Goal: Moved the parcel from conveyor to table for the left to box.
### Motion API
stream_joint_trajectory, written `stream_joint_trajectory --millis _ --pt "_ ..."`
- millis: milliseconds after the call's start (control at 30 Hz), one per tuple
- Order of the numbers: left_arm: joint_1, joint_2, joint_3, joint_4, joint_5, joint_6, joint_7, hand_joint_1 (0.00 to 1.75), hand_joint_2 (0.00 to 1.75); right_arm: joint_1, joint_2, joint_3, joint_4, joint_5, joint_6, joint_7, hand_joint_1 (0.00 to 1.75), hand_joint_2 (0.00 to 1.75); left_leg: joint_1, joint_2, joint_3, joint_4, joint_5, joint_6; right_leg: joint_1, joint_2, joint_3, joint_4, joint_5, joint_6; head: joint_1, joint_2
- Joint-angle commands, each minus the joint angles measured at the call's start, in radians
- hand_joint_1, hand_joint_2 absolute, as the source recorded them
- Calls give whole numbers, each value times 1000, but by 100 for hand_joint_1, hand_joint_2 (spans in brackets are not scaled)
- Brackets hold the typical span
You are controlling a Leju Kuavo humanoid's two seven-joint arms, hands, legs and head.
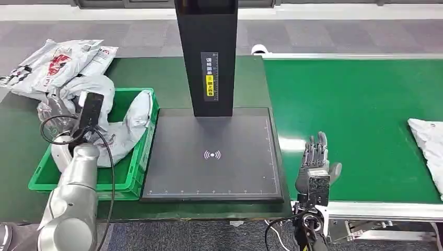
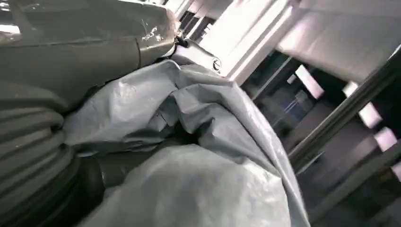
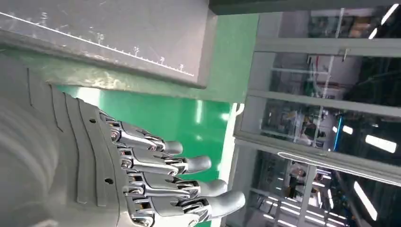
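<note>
A crumpled grey parcel (image 1: 128,123) hangs over the green bin (image 1: 83,188) at the table's left. My left hand (image 2: 52,61) grips this grey parcel (image 2: 203,142), which bunches between the thick thumb and the fingers it hides. In the head view my left arm (image 1: 76,193) reaches up to the bin. My right hand (image 1: 315,159) is open, fingers straight and apart, over the near left corner of the green conveyor belt (image 1: 355,120); its fingers (image 3: 161,175) hold nothing. A white parcel (image 1: 427,144) lies at the belt's right edge, well away from that hand.
A dark scanning plate (image 1: 211,154) with a black column (image 1: 206,52) lies between the bin and the conveyor. Several white printed parcels (image 1: 57,63) are piled at the table's back left. The conveyor's metal rail (image 1: 386,210) runs along its near edge.
</note>
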Motion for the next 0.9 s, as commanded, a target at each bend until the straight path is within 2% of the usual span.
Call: stream_joint_trajectory --millis 33,133,233,267,300,367,500,533,733,900 --pt "66 57 -70 294 -168 -160 168 175 175 51 -1 -68 -81 11 28 18 0 0 -1 1 7 -4 0 1 -1 -1 6 -3 -1 0 0 0" --pt "67 56 -87 294 -182 -182 169 175 175 46 1 -70 -79 12 31 19 0 0 -1 4 14 -8 -1 1 -1 1 11 -7 0 -1 0 0" --pt "109 48 -171 296 -241 -385 189 175 175 37 6 -80 -75 28 50 25 0 0 -3 5 13 -6 -2 0 -3 4 9 -3 0 -1 0 0" --pt "128 46 -216 307 -283 -457 241 108 175 29 6 -82 -66 38 60 29 0 0 -3 5 16 -7 -2 0 -3 4 11 -4 0 -1 0 0" --pt "137 44 -237 308 -303 -464 270 0 175 23 6 -82 -60 42 64 32 0 0 -4 6 17 -7 -3 0 -4 4 12 -3 -2 -1 0 0" --pt "142 29 -232 301 -287 -415 267 0 175 25 8 -81 -57 48 69 34 0 0 -4 7 20 -9 -3 0 -3 5 14 -5 -1 -1 0 0" --pt "91 -9 -162 259 -141 -190 234 0 175 24 18 -73 -56 76 78 46 0 0 -5 3 26 -7 -5 0 -5 2 21 -1 -6 -1 0 0" --pt "73 -16 -138 243 -71 -151 186 0 0 19 20 -70 -51 79 78 50 0 0 -6 2 27 -8 -5 1 -5 0 23 -2 -6 -1 0 0" --pt "59 -18 -121 217 9 -136 140 0 0 10 21 -64 -40 84 73 56 0 0 -6 -3 30 -8 -5 1 -5 -6 28 -1 -8 -1 0 0" --pt "16 -49 -78 141 319 -70 -113 0 0 -20 25 -68 -13 85 52 66 0 0 -4 -4 27 -7 -2 1 -4 -8 27 -2 -7 -1 0 0"
